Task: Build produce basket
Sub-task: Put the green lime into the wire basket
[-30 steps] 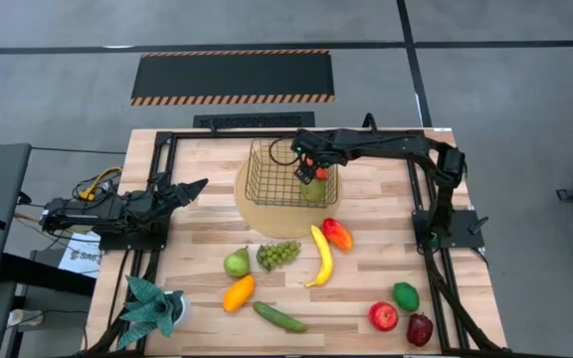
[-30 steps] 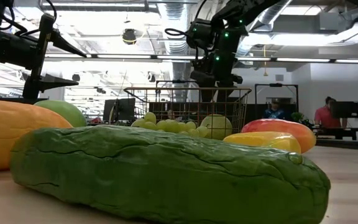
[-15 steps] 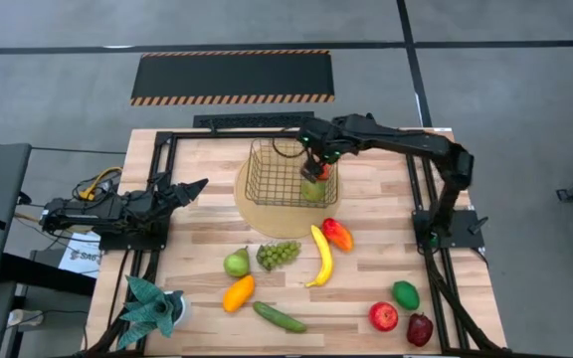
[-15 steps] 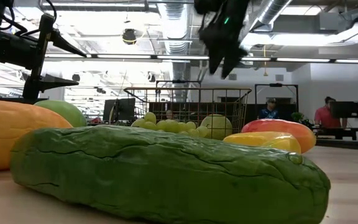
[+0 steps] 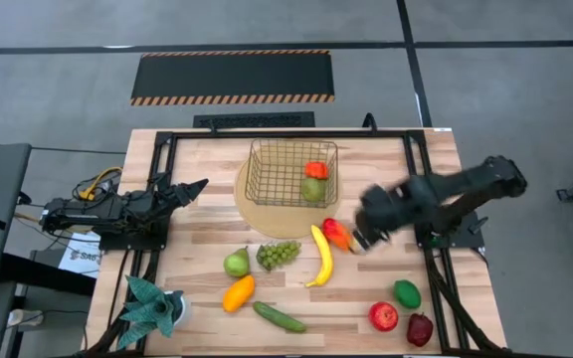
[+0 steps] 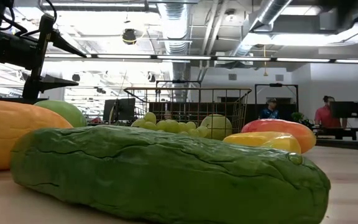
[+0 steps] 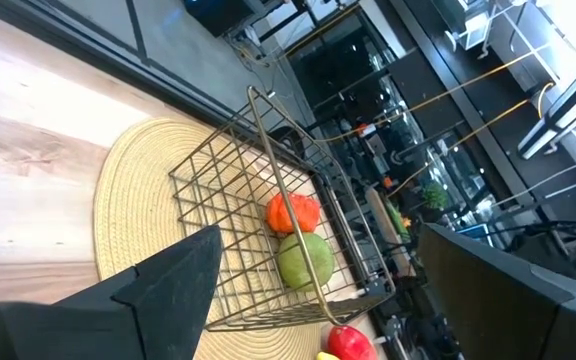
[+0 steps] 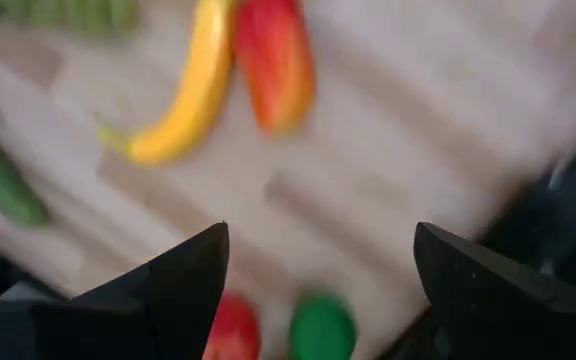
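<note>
The dark wire basket (image 5: 291, 172) stands on a round tan mat (image 5: 257, 209) at the far middle. An orange-red fruit (image 5: 315, 170) and a green fruit (image 5: 312, 189) lie in it; both also show in the left wrist view (image 7: 293, 212) (image 7: 305, 260). My right gripper (image 5: 366, 235) is open and empty above the table, just right of the red-orange mango (image 5: 337, 234) and the banana (image 5: 320, 256). Its wrist view (image 8: 318, 290) looks down on the banana (image 8: 183, 90) and the mango (image 8: 273, 60). My left gripper (image 5: 192, 187) waits open at the table's left.
On the near half lie the grapes (image 5: 278, 254), a pear (image 5: 237, 263), a yellow-orange fruit (image 5: 238, 292), a cucumber (image 5: 280, 317), a green lime (image 5: 406, 294) and two red apples (image 5: 383, 316) (image 5: 420, 329). A teal potted plant (image 5: 152, 308) stands near left.
My right gripper has risen out of the basket and swung fast toward the table's near right, to beside the mango. The orange-red fruit it had in the basket stays there next to the green fruit.
</note>
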`<state>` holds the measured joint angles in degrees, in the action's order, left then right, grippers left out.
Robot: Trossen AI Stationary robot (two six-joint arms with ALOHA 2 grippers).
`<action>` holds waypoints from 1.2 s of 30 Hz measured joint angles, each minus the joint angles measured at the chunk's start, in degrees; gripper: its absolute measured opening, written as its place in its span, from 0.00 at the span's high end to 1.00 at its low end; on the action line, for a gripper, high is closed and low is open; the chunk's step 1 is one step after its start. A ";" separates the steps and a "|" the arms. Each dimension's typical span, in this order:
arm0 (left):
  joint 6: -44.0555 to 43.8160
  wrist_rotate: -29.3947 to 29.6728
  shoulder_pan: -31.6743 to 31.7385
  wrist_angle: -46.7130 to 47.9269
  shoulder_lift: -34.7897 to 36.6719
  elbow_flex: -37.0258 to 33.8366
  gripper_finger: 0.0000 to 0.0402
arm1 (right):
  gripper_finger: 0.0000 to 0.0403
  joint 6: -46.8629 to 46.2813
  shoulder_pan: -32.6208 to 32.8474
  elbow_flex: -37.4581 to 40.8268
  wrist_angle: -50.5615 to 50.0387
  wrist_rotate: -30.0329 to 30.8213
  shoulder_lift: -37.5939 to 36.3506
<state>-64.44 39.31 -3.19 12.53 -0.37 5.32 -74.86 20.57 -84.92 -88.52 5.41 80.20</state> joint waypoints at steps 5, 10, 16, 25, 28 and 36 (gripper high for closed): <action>0.04 0.04 -0.01 0.17 0.01 0.00 0.19 | 0.17 -21.29 16.18 6.63 3.57 -5.51 -1.83; 0.04 0.07 -0.01 0.20 0.01 0.00 0.19 | 0.17 -36.75 27.55 13.41 13.77 -9.34 -1.79; 0.06 0.45 -0.01 0.55 0.00 0.02 0.19 | 0.17 -46.68 34.48 20.49 24.31 -9.68 0.49; 0.08 0.57 0.01 0.61 0.00 0.02 0.19 | 0.16 -46.32 35.70 27.54 32.11 -10.14 5.27; 0.10 0.63 0.01 0.63 0.00 0.02 0.19 | 0.16 -46.21 35.70 30.57 35.01 -10.26 6.44; 0.10 1.67 0.01 0.72 -0.01 0.03 0.19 | 0.19 -46.15 35.53 36.58 38.26 -9.85 6.83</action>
<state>-64.34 40.98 -3.18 13.26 -0.38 5.35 -121.01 56.10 -48.34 -50.26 -4.44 87.02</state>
